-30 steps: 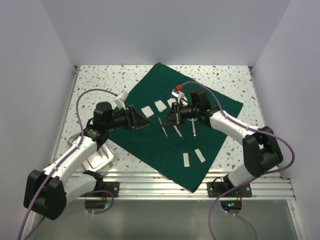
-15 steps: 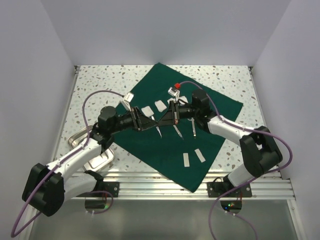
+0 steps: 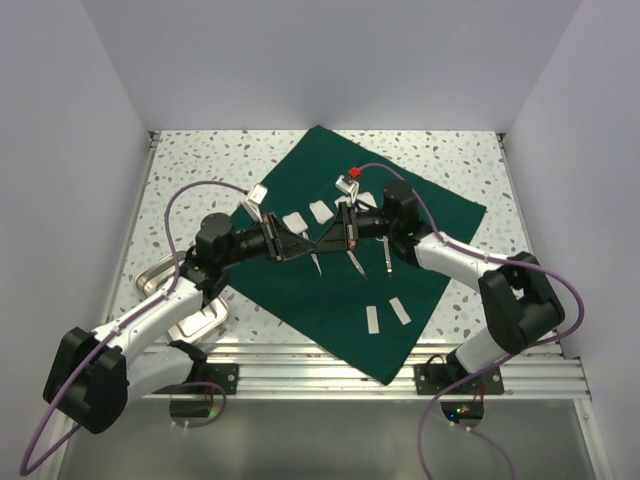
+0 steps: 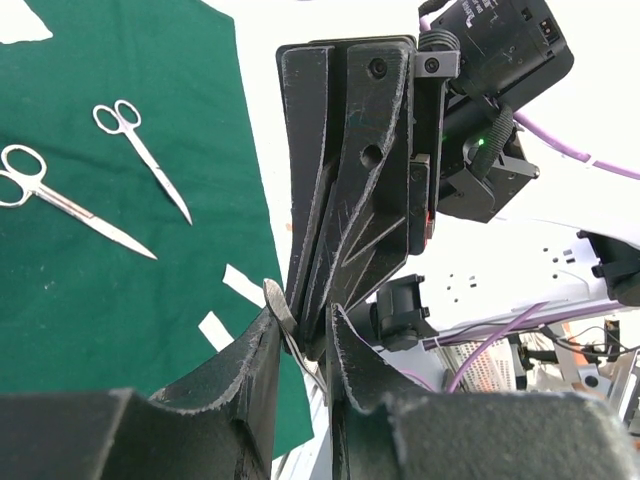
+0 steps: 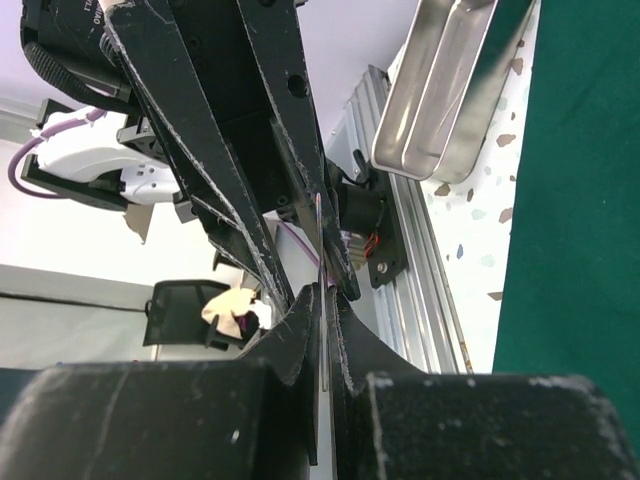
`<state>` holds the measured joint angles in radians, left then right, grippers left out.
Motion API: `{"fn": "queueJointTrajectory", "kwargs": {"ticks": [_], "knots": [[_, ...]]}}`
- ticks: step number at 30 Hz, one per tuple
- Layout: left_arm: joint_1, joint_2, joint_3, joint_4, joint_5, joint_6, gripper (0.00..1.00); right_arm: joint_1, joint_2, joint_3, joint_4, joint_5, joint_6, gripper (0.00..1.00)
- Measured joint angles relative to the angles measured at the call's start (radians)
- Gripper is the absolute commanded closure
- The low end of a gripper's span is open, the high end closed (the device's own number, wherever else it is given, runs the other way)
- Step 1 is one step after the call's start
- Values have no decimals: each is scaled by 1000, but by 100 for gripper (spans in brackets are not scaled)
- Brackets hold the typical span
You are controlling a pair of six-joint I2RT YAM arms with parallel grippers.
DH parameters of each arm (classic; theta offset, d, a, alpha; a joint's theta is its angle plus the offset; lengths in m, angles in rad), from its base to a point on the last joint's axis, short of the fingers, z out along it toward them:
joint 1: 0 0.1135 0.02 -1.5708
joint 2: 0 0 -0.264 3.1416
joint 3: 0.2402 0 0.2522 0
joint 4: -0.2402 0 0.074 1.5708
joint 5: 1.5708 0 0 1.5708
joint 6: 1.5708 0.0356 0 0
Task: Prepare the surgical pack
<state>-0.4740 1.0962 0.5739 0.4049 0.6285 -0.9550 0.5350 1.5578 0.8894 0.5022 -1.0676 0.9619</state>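
Shiny steel tray sits lower left, off the dark green fabric drape, which lies spread flat mid-frame: loading step, judged early. At centre, left gripper and right gripper meet tip to tip over a slim steel instrument: right clenched on it, left's hold I cannot tell. Next calls for one clean release; bare cloth below centre is open, loose steel instruments lie just right.
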Motion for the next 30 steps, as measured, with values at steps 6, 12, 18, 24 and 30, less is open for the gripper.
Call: {"fn": "queueJointTrajectory", "kwargs": {"ticks": [6, 12, 18, 24, 30], "knots": [[-3, -8, -11, -6, -8, -4, 69, 4, 0, -13, 7, 1, -1, 100], [-3, -22, -16, -4, -49, -10, 65, 12, -11, -39, -1, -7, -2, 100], [-3, -28, -41, 23, -57, -40, 69, 15, -31, -48, -1, -8, -1, 100], [-3, -28, -60, 58, -51, -71, 79, 15, -45, -48, 3, -5, 5, 100], [-3, -29, -65, 94, -39, -115, 100, 20, -44, -48, 12, 1, 13, 76]]}}
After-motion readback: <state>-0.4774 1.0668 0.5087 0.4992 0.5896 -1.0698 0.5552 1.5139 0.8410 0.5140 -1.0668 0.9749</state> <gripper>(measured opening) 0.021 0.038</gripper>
